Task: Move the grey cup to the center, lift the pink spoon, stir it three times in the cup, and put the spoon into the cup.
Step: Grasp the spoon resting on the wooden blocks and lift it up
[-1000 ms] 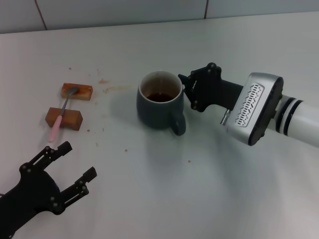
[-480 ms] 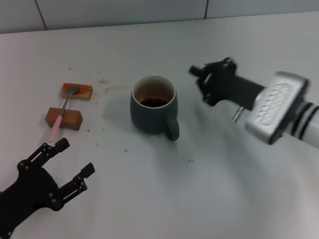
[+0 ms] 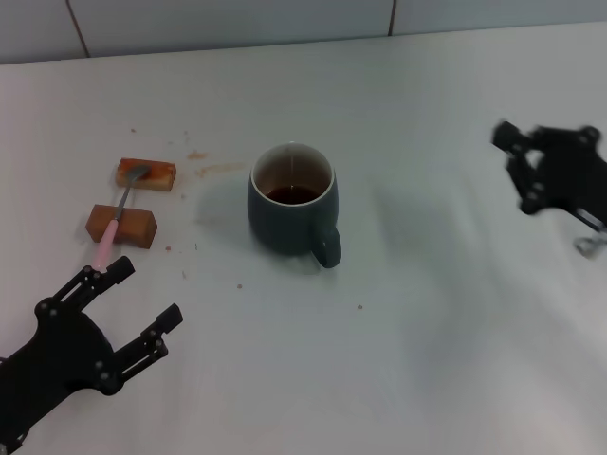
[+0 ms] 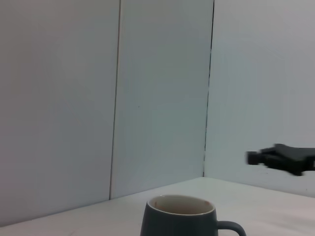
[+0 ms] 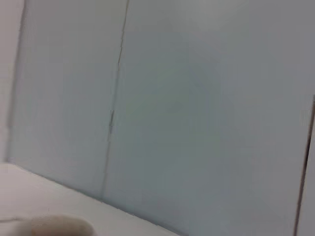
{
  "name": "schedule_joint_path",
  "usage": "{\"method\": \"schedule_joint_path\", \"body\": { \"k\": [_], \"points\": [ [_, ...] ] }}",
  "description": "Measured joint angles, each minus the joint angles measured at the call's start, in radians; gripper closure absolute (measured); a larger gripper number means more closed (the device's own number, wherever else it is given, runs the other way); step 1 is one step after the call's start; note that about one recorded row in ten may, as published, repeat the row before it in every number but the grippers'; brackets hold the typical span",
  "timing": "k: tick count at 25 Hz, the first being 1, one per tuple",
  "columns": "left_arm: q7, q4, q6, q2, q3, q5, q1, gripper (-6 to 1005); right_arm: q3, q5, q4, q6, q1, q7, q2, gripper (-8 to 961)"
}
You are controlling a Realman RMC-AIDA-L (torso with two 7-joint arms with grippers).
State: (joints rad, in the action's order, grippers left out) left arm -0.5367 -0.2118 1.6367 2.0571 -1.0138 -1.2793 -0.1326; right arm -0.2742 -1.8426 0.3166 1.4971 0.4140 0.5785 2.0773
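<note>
The grey cup (image 3: 289, 213) stands upright near the middle of the white table (image 3: 427, 360), handle toward the front right, with dark liquid inside. In the left wrist view the cup (image 4: 178, 220) shows low down, with the right gripper (image 4: 281, 160) beyond it. The pink spoon (image 3: 116, 220) lies across two brown wooden blocks at the left, metal bowl on the far block. My left gripper (image 3: 133, 301) hovers open at the front left, just in front of the spoon's pink handle. My right gripper (image 3: 518, 171) is shut at the far right, well apart from the cup.
The two wooden blocks (image 3: 121, 226) under the spoon sit left of the cup. Brown stains (image 3: 211, 169) mark the table between them. A tiled wall (image 3: 285, 19) runs along the table's far edge. The right wrist view shows wall panels (image 5: 172, 123) and part of the table.
My right gripper nudged the cup slightly left, let it stand, and pulled far back to the right. The left gripper has barely shifted. The spoon has not moved.
</note>
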Motion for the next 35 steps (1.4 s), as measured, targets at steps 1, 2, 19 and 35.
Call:
{"method": "schedule_joint_path", "body": {
  "k": [1,2,19,35],
  "points": [
    [0.000,0.000,0.000,0.000,0.000,0.000,0.000,234,0.000,0.000,0.000,0.000,0.000,0.000,0.000,946],
    [0.000,0.000,0.000,0.000,0.000,-0.001,0.000,234,-0.063,-0.001,0.068,0.062,-0.052,0.093,-0.002,946],
    [-0.014,0.008,0.001,0.002,0.000,-0.005,0.004,238,-0.202,-0.348,0.182,0.227,-0.176,0.274,0.000,781],
    [-0.014,0.005,-0.007,0.002,0.000,0.000,0.003,242,-0.127,-0.327,0.156,0.263,-0.205,0.142,0.001,388]
  ]
}}
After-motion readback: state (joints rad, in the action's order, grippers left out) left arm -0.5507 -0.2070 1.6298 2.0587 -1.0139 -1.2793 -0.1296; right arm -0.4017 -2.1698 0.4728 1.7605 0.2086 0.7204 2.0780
